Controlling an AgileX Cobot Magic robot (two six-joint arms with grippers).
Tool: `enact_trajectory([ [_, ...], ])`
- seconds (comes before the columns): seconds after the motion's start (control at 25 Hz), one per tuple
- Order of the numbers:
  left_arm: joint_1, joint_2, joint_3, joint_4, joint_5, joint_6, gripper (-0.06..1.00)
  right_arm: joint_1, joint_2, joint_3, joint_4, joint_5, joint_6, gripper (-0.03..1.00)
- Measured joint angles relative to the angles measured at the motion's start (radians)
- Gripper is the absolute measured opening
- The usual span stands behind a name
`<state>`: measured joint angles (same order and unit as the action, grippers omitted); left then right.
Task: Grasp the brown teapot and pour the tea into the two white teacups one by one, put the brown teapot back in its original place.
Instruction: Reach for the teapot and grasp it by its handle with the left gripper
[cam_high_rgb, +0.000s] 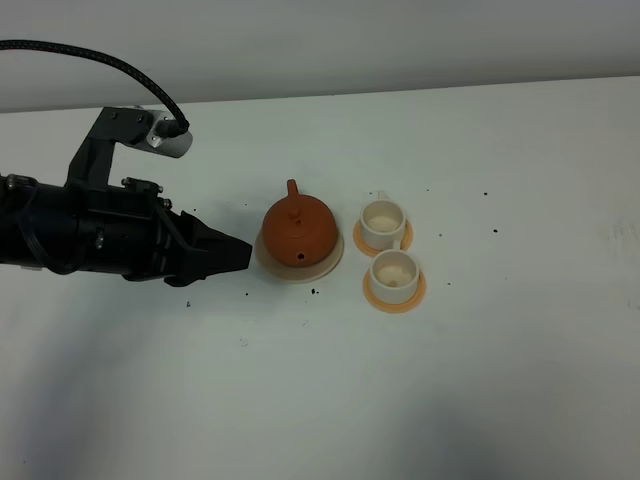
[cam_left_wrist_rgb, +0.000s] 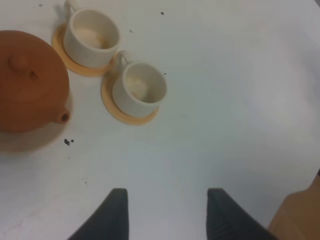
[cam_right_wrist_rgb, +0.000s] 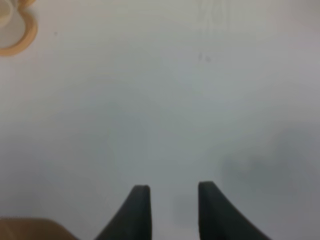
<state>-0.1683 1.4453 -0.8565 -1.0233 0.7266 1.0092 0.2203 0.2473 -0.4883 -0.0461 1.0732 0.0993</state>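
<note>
The brown teapot (cam_high_rgb: 299, 229) sits on its cream saucer (cam_high_rgb: 327, 264) at the table's middle; it also shows in the left wrist view (cam_left_wrist_rgb: 27, 80) on the saucer (cam_left_wrist_rgb: 30, 142). Two white teacups (cam_high_rgb: 383, 223) (cam_high_rgb: 395, 274) stand on orange coasters just right of it, and show in the left wrist view (cam_left_wrist_rgb: 92, 37) (cam_left_wrist_rgb: 140, 89). My left gripper (cam_high_rgb: 235, 257) (cam_left_wrist_rgb: 167, 200) is open and empty, just left of the teapot. My right gripper (cam_right_wrist_rgb: 170, 195) is open and empty over bare table; it is out of the exterior view.
The white table (cam_high_rgb: 500, 380) extends around the set. An orange coaster edge (cam_right_wrist_rgb: 22, 37) shows in a corner of the right wrist view. A brown surface (cam_left_wrist_rgb: 300, 215) shows past the table's edge. Small dark specks (cam_high_rgb: 313, 292) lie near the saucer.
</note>
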Motion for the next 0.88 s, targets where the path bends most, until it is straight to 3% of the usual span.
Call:
enact_trajectory([
  [0.36, 0.000, 0.000, -0.030, 0.049, -0.055, -0.003, 0.38, -0.163, -0.199, 0.000, 0.003, 0.001, 0.002, 0.24],
  [0.68, 0.000, 0.000, -0.114, 0.058, -0.062, -0.027, 0.38, -0.169, -0.254, 0.000, 0.005, 0.001, 0.003, 0.24],
  [0.88, 0.000, 0.000, -0.174, 0.103, -0.066, -0.072, 0.40, -0.169, -0.254, 0.000, 0.007, 0.001, 0.003, 0.24],
])
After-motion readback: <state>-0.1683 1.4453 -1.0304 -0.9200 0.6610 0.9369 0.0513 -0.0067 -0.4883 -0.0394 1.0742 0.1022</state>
